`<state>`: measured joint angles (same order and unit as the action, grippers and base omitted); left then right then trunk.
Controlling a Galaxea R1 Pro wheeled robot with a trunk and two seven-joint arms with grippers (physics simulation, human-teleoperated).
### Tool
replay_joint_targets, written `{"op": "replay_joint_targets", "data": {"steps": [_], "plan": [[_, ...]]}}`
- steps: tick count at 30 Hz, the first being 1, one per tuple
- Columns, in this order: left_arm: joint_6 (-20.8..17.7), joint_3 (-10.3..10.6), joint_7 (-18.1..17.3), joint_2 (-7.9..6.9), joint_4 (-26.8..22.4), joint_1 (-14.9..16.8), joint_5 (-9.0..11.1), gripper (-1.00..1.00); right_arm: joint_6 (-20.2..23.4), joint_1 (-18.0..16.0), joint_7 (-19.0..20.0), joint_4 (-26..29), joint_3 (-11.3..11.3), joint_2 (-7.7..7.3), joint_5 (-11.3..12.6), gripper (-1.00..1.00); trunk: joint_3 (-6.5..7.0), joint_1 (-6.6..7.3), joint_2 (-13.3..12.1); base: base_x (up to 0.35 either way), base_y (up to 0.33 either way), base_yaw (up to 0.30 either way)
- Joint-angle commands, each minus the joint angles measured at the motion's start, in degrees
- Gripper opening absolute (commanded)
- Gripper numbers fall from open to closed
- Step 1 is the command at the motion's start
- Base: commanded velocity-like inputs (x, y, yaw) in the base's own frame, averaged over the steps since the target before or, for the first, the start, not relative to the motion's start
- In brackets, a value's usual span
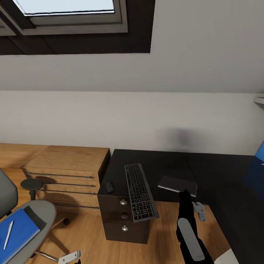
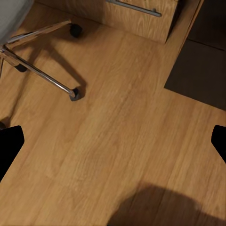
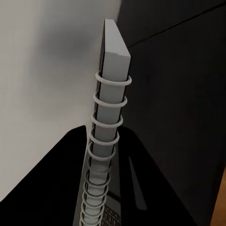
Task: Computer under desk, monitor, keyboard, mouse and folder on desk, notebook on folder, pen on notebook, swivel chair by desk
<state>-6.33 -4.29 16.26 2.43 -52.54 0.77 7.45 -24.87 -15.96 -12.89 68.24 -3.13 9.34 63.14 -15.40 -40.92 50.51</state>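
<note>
The notebook [image 1: 178, 184] hangs in the air over the black desk [image 1: 227, 190], clamped at its near edge by the right claw [image 1: 185, 193]; its spiral binding [image 3: 106, 141] runs between the fingers. To the left, the keyboard [image 1: 140, 191] lies on the drawer unit [image 1: 123, 216]. Far left, the folder [image 1: 16, 233] and pen [image 1: 8, 234] rest on the swivel chair [image 1: 35, 227], and the left claw [image 2: 113, 141] stands spread wide over the floor [image 2: 122, 141].
</note>
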Motion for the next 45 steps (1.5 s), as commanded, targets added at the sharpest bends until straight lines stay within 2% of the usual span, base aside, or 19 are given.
{"op": "replay_joint_targets", "data": {"steps": [1, 14, 22, 32, 33, 35, 39, 45], "plan": [[-0.25, -0.04, 0.16, 0.03, -0.11, 0.02, 0.47, 1.00, -0.18, -0.04, 0.06, 0.06, 0.00, 0.01, 0.31, -1.00, -0.26, -0.23, 0.48, 0.000, 0.000, 0.000], [-0.26, -0.27, 0.26, 0.03, -0.18, 0.02, 0.71, 1.00, -0.18, -0.04, 0.06, 0.05, 0.05, 0.00, 0.63, -1.00, -2.60, -3.09, 5.69, -0.004, 0.000, 0.000], [-0.26, -0.33, 0.26, 0.03, -0.18, 0.02, 0.72, 1.00, -0.18, -0.04, 0.06, 0.05, 0.07, -0.02, 0.65, -1.00, -4.03, -4.85, 8.90, -0.198, 0.000, 0.000], [-0.26, -0.37, 0.26, 0.02, -0.19, 0.02, 0.72, 1.00, -0.18, -0.06, 0.06, 0.30, 0.25, 0.14, 0.76, -1.00, -5.83, -7.04, 12.91, -0.033, 0.000, 0.000], [0.07, -0.11, -0.07, 0.03, -0.28, 0.02, 0.39, 1.00, -0.27, -0.07, 0.25, 0.63, -0.08, -0.19, 1.08, -1.00, -5.82, -7.04, 12.90, 0.000, 0.000, 0.000], [0.71, -0.17, 0.15, 0.69, -0.49, 0.02, 0.51, 1.00, -0.26, -0.18, 0.91, 1.29, -0.46, 0.21, 0.84, -1.00, -5.82, -7.04, 12.90, 0.000, 0.000, 0.000], [0.90, -0.19, 0.25, 1.10, -0.50, 0.02, 0.53, 1.00, -0.26, -0.20, 1.12, 1.87, -0.33, 0.31, 0.48, -1.00, -5.82, -7.04, 12.90, 0.000, 0.000, 0.000], [2.20, -0.19, 0.24, 1.57, -0.46, 0.02, 0.55, 1.00, -0.27, -0.21, 0.94, 1.73, -0.24, -1.00, 0.49, -1.00, -5.82, -7.04, 12.90, 0.000, 0.000, 0.000]]}}
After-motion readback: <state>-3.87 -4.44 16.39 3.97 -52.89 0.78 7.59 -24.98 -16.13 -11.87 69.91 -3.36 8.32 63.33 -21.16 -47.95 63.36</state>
